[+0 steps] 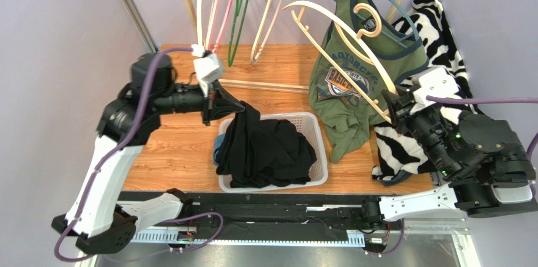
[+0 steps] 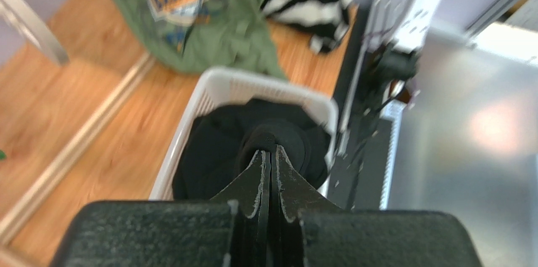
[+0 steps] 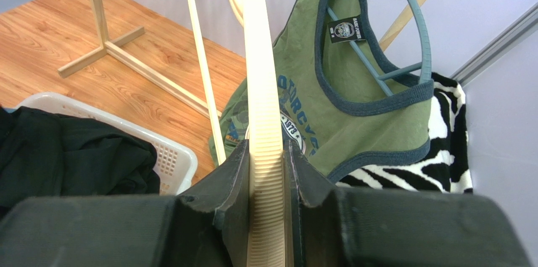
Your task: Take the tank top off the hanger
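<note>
R gripper (image 3: pixel 265 153) holds hanger (image 3: pixel 261 78), L gripper (image 1: pixel 242 107) black top (image 1: pixel 271 150); wood table (image 1: pixel 170 153), lilac walls (image 1: pixel 57 40).

A wooden tabletop (image 1: pixel 170 153) carries a white basket (image 1: pixel 321 147) toward its 6 o'clock edge; a wooden rack (image 1: pixel 265 85) stands at 12 o'clock; from its rail hang a cream hanger (image 1: pixel 201 8), a pink hanger (image 1: pixel 222 2), a green hanger (image 1: pixel 240 15) and another cream one (image 1: pixel 268 21); at 1 o'clock a green top (image 1: pixel 341 90) with a printed chest hangs on a teal hanger (image 1: pixel 407 27); a zebra cloth (image 1: pixel 394 150) drapes at 3 o'clock, just beside the green top.
</note>
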Controlling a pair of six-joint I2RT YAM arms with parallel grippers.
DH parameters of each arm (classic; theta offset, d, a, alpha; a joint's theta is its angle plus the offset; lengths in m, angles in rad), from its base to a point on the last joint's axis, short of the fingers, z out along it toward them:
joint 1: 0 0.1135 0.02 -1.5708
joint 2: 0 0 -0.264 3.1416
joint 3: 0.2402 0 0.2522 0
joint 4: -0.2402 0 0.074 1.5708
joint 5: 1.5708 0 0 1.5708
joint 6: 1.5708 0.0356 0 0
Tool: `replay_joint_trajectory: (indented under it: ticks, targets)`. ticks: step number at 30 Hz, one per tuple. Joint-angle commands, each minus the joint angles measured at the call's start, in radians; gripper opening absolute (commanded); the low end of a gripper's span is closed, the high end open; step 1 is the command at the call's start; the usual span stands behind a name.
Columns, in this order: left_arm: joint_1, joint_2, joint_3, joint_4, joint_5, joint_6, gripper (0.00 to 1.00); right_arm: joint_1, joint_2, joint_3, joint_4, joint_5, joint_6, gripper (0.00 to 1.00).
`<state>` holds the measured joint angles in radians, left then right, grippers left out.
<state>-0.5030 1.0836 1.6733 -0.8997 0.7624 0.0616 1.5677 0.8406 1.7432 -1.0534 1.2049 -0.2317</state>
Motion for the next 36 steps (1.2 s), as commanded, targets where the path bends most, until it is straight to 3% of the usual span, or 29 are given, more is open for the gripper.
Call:
replay_joint_trajectory:
  ticks: [1, 7, 11, 23, 36]
  targets:
    - [-0.023, 0.068, -0.070, -0.191, -0.176, 0.219, 0.00, -0.001, 0.067, 0.082, 0.001, 0.054, 0.081, 0.00]
    - [-0.061, 0.006, -0.278, -0.070, -0.294, 0.285, 0.00, -0.006, 0.185, 0.142, -0.144, 0.062, 0.207, 0.00]
    - [-0.097, -0.002, -0.371, -0.030, -0.348, 0.316, 0.00, -0.110, 0.279, 0.254, -0.258, -0.028, 0.310, 0.00]
    - [-0.123, 0.033, -0.607, 0.125, -0.486, 0.395, 0.00, -0.412, 0.365, 0.253, -0.227, -0.304, 0.322, 0.00]
    - [-0.184, 0.029, -0.784, 0.217, -0.532, 0.434, 0.00, -0.655, 0.486, 0.364, -0.158, -0.366, 0.252, 0.00]
